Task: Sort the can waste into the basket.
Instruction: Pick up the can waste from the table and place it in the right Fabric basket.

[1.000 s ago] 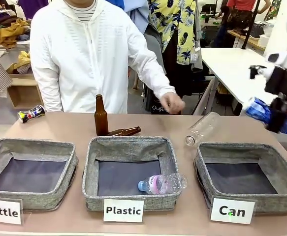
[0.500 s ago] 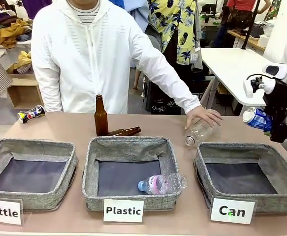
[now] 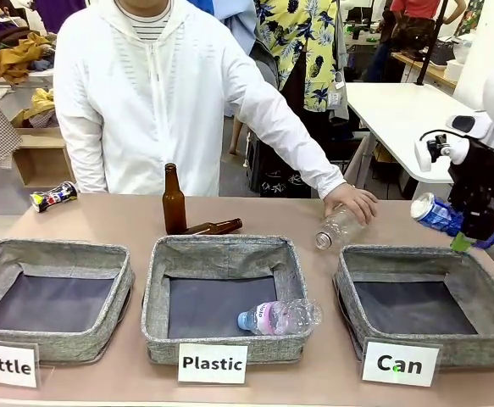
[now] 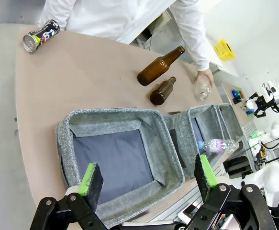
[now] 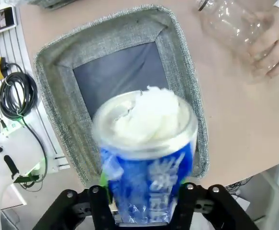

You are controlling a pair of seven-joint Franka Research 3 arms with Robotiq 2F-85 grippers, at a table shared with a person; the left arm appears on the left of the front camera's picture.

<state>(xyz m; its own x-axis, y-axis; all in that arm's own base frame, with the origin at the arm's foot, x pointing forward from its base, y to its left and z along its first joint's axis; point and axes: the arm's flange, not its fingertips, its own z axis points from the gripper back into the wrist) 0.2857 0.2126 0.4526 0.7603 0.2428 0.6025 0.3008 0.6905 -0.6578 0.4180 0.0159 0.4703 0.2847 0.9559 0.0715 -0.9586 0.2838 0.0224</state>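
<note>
Inside the right pincer, blue can, above the basket

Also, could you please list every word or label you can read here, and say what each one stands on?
"Bottle": white card fronting the left grey fabric basket.
"Plastic": white card fronting the middle grey fabric basket.
"Can": white card fronting the right grey fabric basket.
Too blurred or small to read: print on the blue dented metal can, the dark metal can, and the label of the clear plastic bottle in the middle basket.
</note>
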